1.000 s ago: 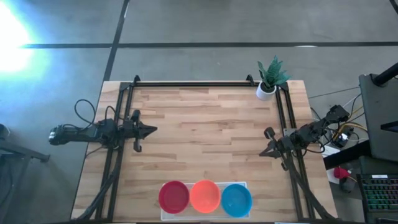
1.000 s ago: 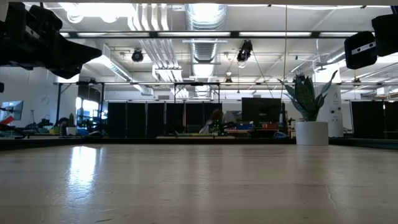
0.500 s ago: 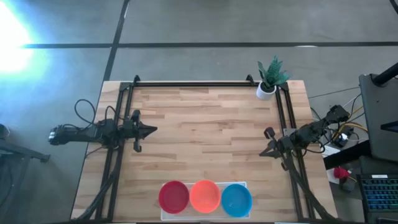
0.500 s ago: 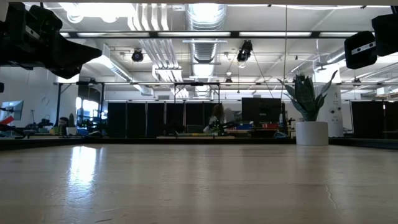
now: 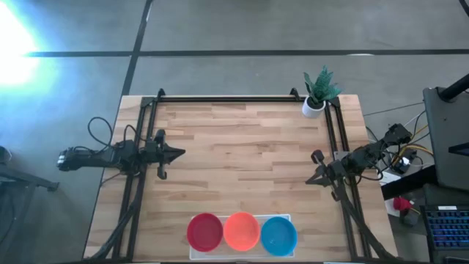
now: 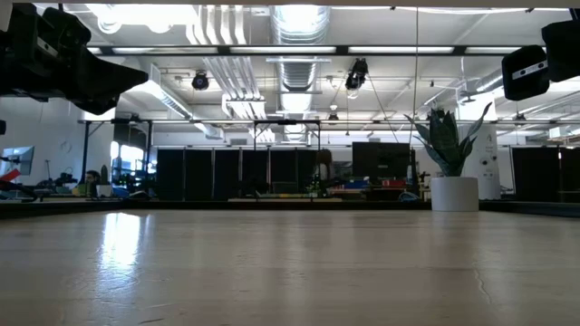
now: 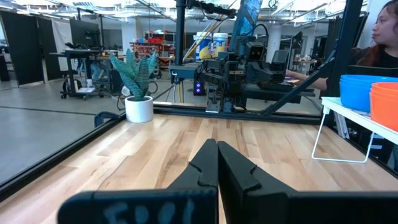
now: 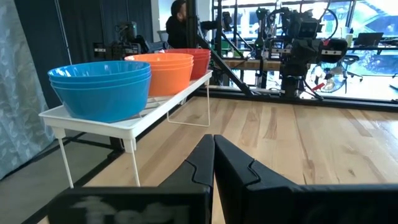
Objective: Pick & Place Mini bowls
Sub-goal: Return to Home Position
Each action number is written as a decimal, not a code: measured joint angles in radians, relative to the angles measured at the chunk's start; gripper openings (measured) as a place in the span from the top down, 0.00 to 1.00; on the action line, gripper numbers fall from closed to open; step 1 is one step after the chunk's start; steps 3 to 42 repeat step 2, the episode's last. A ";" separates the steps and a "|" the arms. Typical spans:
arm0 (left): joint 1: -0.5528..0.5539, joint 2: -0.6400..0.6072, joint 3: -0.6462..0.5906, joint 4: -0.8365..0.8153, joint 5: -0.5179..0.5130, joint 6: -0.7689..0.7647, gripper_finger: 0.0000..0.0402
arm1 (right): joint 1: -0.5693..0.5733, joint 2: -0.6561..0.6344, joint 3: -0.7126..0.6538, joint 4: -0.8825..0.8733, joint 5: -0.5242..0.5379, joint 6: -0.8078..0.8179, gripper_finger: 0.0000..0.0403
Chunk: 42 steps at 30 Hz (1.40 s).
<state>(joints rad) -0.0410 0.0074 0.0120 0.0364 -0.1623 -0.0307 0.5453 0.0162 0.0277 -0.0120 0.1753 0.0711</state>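
Observation:
Three stacks of mini bowls stand in a row on a white lattice tray (image 5: 192,253) at the table's near edge: red (image 5: 204,231), orange (image 5: 241,230) and blue (image 5: 278,235). The right wrist view shows the blue stack (image 8: 101,87) nearest, then orange (image 8: 163,71) and red (image 8: 200,60), on the raised tray (image 8: 134,121). My left gripper (image 5: 182,152) hovers shut over the table's left side. My right gripper (image 5: 309,180) hovers shut over the right side. Both are far from the bowls.
A small white pot with a green plant (image 5: 316,95) stands at the table's far right corner. A dark metal frame (image 5: 220,99) runs along the far, left and right edges. Bare wood lies between the arms. A person (image 7: 382,34) sits beyond the table.

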 joint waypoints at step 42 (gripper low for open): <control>0.000 0.000 0.000 0.000 0.000 0.000 1.00 | 0.000 0.000 0.000 0.000 0.000 0.000 0.98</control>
